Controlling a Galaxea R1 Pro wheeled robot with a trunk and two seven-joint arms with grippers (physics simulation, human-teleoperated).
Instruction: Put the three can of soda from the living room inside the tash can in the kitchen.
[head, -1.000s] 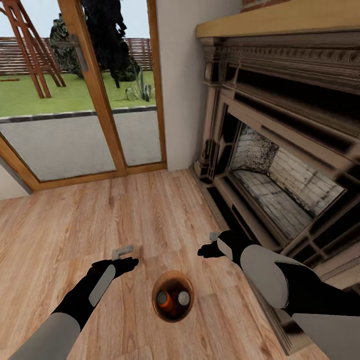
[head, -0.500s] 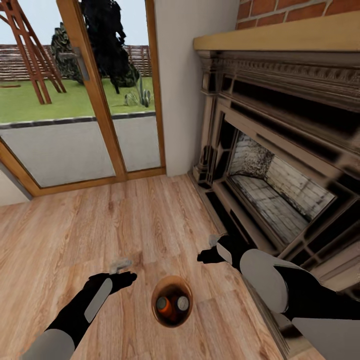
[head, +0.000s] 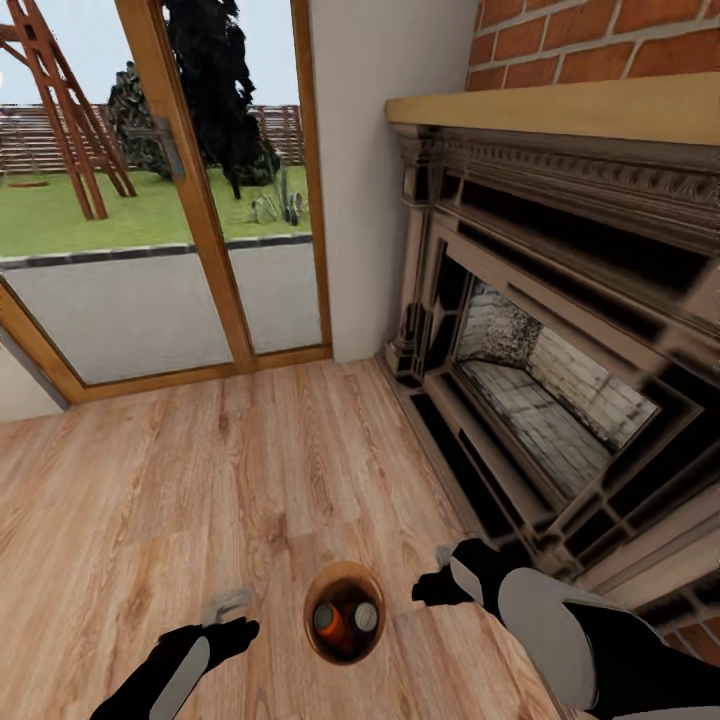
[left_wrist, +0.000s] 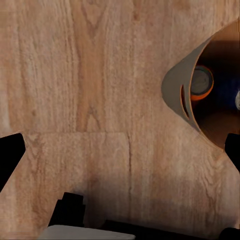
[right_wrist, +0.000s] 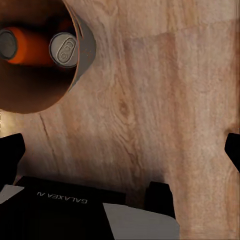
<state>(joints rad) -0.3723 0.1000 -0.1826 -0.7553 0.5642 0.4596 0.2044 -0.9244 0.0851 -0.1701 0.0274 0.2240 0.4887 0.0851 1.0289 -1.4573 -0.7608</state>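
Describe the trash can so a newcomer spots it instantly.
Start at the dark ornate fireplace on the right, then drop to the wood floor in front of it. Between the robot's two grippers stands the trash can, a small round bin, tan inside. It alone holds soda cans, one orange and one dark blue, with silver tops.

Head cam: high up, tilted fwd and down over the wood floor (head: 250, 470), facing the glass doors (head: 150, 200) and the fireplace (head: 560, 330); both arms enter from the bottom edge, the tash can (head: 344, 612) low centre, seen from above.

L wrist cam: close to the floor, looking straight down at the boards; can's rim cuts in at one edge.

R wrist cam: same, close and straight down, can's mouth in a corner.

Shared by all three: the tash can w/ cans inside, plus floor around it.
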